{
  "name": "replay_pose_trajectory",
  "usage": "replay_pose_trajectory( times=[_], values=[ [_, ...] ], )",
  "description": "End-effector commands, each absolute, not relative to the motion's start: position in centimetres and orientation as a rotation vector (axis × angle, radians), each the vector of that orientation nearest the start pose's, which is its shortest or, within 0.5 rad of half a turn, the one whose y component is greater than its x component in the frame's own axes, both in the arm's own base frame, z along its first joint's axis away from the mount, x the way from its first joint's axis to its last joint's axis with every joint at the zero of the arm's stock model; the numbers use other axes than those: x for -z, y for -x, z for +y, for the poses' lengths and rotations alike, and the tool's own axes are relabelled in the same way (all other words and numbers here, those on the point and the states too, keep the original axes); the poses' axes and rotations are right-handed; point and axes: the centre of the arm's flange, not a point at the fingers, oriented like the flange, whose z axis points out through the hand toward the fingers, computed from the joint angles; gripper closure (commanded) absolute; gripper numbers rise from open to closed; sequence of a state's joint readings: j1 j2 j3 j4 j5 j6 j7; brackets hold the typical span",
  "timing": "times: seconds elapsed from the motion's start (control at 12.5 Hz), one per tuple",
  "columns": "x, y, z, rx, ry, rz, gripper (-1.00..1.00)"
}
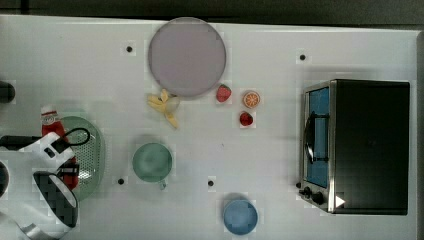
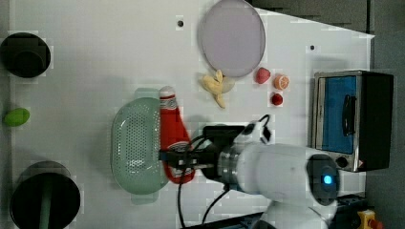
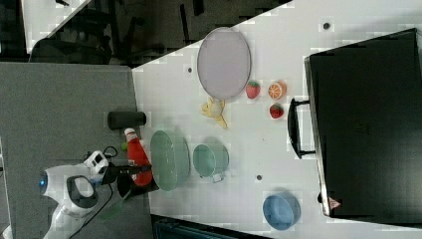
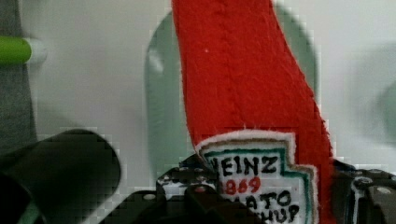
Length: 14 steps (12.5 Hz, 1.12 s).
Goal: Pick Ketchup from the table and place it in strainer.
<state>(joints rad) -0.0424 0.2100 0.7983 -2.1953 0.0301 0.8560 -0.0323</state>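
The Ketchup point(image 2: 173, 131), a red soft bottle with a white cap and a white label, lies lengthwise between my fingers. My gripper point(image 2: 180, 161) is shut on its lower, labelled half. In the wrist view the Ketchup point(image 4: 247, 93) runs away from the gripper point(image 4: 273, 200), with the pale green strainer point(image 4: 161, 116) behind it. In the top view the Ketchup point(image 1: 52, 125) hangs over the strainer's point(image 1: 92, 150) left rim, where the gripper point(image 1: 70, 172) holds it. The left view has the bottle along the right edge of the strainer point(image 2: 136, 148). In the right view the Ketchup point(image 3: 138, 154) is just left of the strainer point(image 3: 169, 159).
A green cup point(image 1: 152, 162) stands to the top view's right of the strainer. Further right are a peeled banana point(image 1: 165, 106), a purple plate point(image 1: 186, 56), a strawberry point(image 1: 223, 93), an orange slice point(image 1: 251, 99), a small red fruit point(image 1: 246, 119), a blue bowl point(image 1: 240, 216) and a toaster oven point(image 1: 357, 146).
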Motion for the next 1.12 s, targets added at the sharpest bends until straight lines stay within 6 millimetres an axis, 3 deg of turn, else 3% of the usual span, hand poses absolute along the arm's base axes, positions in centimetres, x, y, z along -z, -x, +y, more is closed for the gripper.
replay_pose_trajectory(
  times=[0.08, 0.4, 0.56, 0.64, 0.88, 1.12],
  values=[
    [-29.4, -40.8, 39.0, -0.107, 2.914, 0.180, -0.26],
    [-24.8, -40.7, 39.8, -0.162, 2.856, 0.176, -0.32],
    [-23.3, -40.6, 39.6, -0.173, 2.875, 0.144, -0.73],
    [-23.5, -40.8, 39.8, -0.162, 2.868, 0.149, -0.95],
    [-27.5, -42.3, 39.6, -0.060, 2.847, 0.305, -1.00],
    [-34.0, -45.1, 36.7, 0.070, 2.883, 0.452, -1.00]
  ],
)
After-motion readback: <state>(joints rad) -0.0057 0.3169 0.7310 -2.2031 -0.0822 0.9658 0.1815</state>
